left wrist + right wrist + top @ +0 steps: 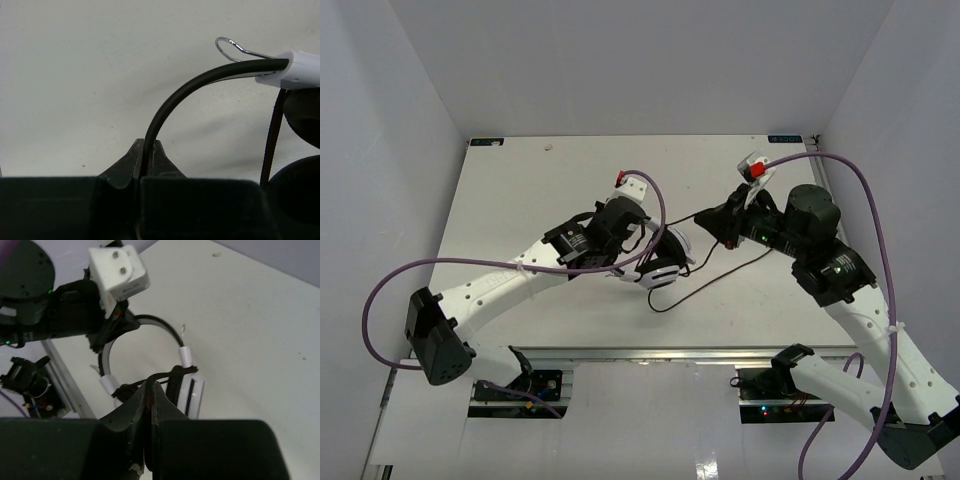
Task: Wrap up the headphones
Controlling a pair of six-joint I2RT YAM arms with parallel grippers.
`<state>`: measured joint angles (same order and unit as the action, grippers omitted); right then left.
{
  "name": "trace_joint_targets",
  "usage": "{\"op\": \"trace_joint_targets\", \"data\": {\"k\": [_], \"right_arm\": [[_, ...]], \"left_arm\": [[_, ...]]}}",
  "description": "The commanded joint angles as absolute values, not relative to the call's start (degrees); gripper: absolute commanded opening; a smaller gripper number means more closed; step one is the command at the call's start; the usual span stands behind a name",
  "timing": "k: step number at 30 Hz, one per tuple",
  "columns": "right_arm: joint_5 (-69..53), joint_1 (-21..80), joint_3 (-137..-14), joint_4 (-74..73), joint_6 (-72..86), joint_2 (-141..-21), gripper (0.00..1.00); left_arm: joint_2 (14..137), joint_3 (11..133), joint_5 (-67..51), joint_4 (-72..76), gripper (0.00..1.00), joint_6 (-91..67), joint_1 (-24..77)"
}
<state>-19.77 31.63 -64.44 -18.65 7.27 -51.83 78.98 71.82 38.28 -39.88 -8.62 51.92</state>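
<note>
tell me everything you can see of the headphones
White over-ear headphones with black ear cushions and a thin arched headband, black outside and pale grey inside. They are near the middle of the table, between the two arms. The left gripper is shut on the headband. The right gripper pinches the thin black cord, whose slack trails loose across the table.

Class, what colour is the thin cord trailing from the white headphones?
Black; the thin black cord shows best in the top external view.
</note>
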Motion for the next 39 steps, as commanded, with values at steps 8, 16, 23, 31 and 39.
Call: {"op": "trace_joint_targets", "data": {"k": [8, 16, 23, 31, 39], "right_arm": [[-29.7, 40.5, -48.4, 5.4, 19.1, -45.6, 0.08], [-15.4, 55.9, -40.9, 11.4, 17.7, -48.9, 0.08], [-3.8, 59.9, -30.6, 17.5, 16.5, -50.2, 0.08], [3.0, 63.6, -26.7, 27.1, 13.2, -56.1, 0.09], [6.9, 69.0, -26.3, 35.1, 12.9, -63.0, 0.09]], "left_arm": [[88.9, 85.7, 50.6, -51.9, 0.00, -31.1, 50.7], [83.8, 86.0, 41.3, -48.0, 0.00, -37.6, 45.4], [74.3, 82.7, 36.8, -45.5, 0.00, -38.8, 43.8], [66.0, 78.6, 34.0, -44.0, 0.00, -41.8, 43.5], [60.6, 74.2, 38.0, -41.4, 0.00, -45.3, 43.4]]}}
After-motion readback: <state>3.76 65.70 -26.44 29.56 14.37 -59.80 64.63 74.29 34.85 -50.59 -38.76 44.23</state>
